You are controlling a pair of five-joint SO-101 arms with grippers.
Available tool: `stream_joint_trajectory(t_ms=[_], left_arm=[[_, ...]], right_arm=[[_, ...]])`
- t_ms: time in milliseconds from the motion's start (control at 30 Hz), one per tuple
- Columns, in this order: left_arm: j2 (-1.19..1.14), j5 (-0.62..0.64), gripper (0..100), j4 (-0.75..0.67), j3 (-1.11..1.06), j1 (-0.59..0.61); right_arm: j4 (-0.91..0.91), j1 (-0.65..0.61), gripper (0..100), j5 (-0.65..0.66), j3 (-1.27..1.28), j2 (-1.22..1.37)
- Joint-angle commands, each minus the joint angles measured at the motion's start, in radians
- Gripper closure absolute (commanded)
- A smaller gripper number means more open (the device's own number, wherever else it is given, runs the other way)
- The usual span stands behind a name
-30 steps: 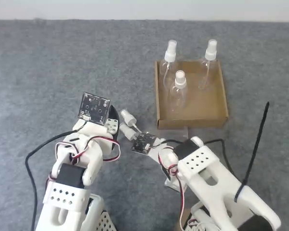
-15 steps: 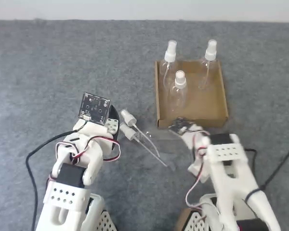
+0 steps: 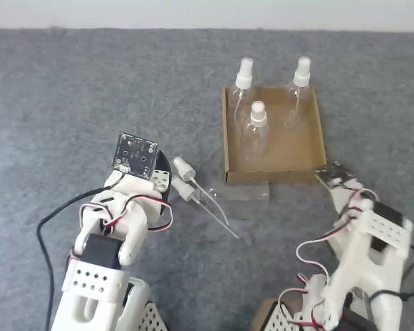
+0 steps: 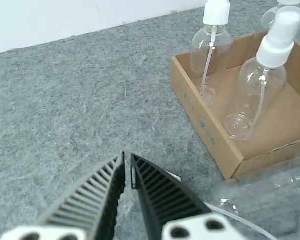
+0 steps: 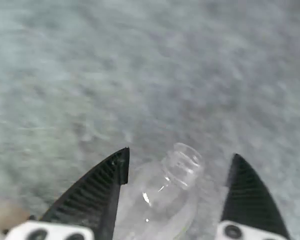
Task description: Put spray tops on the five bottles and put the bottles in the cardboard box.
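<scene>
Three clear bottles with white spray tops [image 3: 257, 127] stand in the cardboard box [image 3: 321, 141]; the left wrist view shows all of them [image 4: 255, 80] in the box [image 4: 200, 115]. A fourth clear bottle [image 3: 245, 192] lies on the carpet along the box's near wall. Two loose spray tops [image 3: 184, 167] with long tubes lie beside my left gripper [image 4: 127, 157], which is shut with nothing in it. My right gripper [image 5: 180, 154] is open around an open-necked clear bottle [image 5: 175, 185], off the box's near right corner, under the right arm's wrist [image 3: 338, 176].
Grey carpet [image 3: 76, 89] covers the whole table, with free room to the left and behind the box. Cables trail from both arms near the front edge. A pale wall runs along the far side.
The right arm has swung from the middle, near the loose spray tops, across to the right of the box. The left arm has not moved.
</scene>
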State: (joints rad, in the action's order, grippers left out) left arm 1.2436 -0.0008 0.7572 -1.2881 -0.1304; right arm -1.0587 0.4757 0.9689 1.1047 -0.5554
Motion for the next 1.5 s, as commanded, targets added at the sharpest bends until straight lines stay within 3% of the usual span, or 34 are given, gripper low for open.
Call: stream_joint_trajectory(t_ms=[0, 233, 333, 467, 567, 733, 967, 1167, 1467], left_arm=[[-0.006, 0.009, 99, -0.034, 0.008, 0.006], [-0.006, 0.009, 99, -0.032, 0.008, 0.006], [-0.002, 0.008, 99, -0.037, 0.001, 0.006], [0.0, 0.008, 99, -0.037, 0.001, 0.006], [0.0, 0.008, 99, -0.038, 0.001, 0.005], [0.0, 0.008, 99, -0.038, 0.001, 0.003], [0.002, 0.006, 99, -0.037, 0.001, 0.003], [0.002, 0.006, 99, -0.035, 0.001, 0.0], [-0.005, 0.008, 99, -0.034, 0.001, 0.002]], right_arm=[[0.045, 0.062, 81.6, 0.041, -0.084, 0.001], [0.015, 0.088, 81.7, 0.009, -0.17, 0.001], [-0.071, 0.096, 81.2, -0.052, -0.221, -0.001], [-0.26, 0.094, 72.2, -0.133, -0.288, -0.01], [-0.38, 0.09, 67.5, -0.144, -0.305, -0.012], [-0.464, 0.101, 67.9, -0.147, -0.264, -0.012], [-0.239, 0.211, 68.0, -0.141, -0.097, -0.007], [-0.101, 0.225, 68.2, -0.14, -0.002, -0.001], [-0.035, 0.226, 96.9, -0.137, -0.009, -0.007]])
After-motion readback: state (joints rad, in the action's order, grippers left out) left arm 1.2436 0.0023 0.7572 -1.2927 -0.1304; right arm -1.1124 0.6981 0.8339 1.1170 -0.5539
